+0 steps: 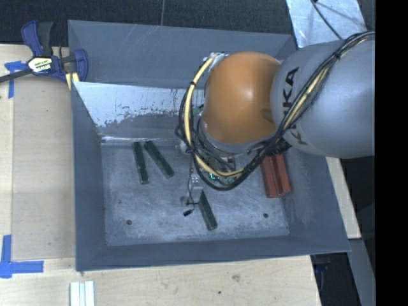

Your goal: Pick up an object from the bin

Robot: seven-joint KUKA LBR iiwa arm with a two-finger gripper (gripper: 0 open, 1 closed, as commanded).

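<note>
**Status.** Pick not yet done. The arm (325,101) comes in from the right of the frame. Its orange cover (239,97) and looped cables (190,107) hang over the upper middle of the bin (89,190). The hand (191,201) is down near the bin floor at lower centre. It is touching or just beside the upper end of a dark green stick (206,211). Whether the hand is released or clenched cannot be told, as it reads thin and dark against the floor. The stick lies flat on the floor and nothing is raised.

Judgement: the approach is made but the grasp is unconfirmed. A secure grip, the lift and clearing the rim are left.

**Materials and shapes.**
- Dark green stick: narrow straight bar, matte, lying diagonally with its far end toward the lower right.
- Left stick (140,163): same kind, nearly upright in the frame at left of centre.
- Tilted stick (159,159): just beside the left stick, upper ends near each other, both well apart from the hand.
- Reddish-brown block (276,176): rectangular, right of centre, its upper end under the arm.
- Bin: grey sheet metal with sloped walls. The floor is scuffed and speckled, and the back wall is scratched and bright.
</note>
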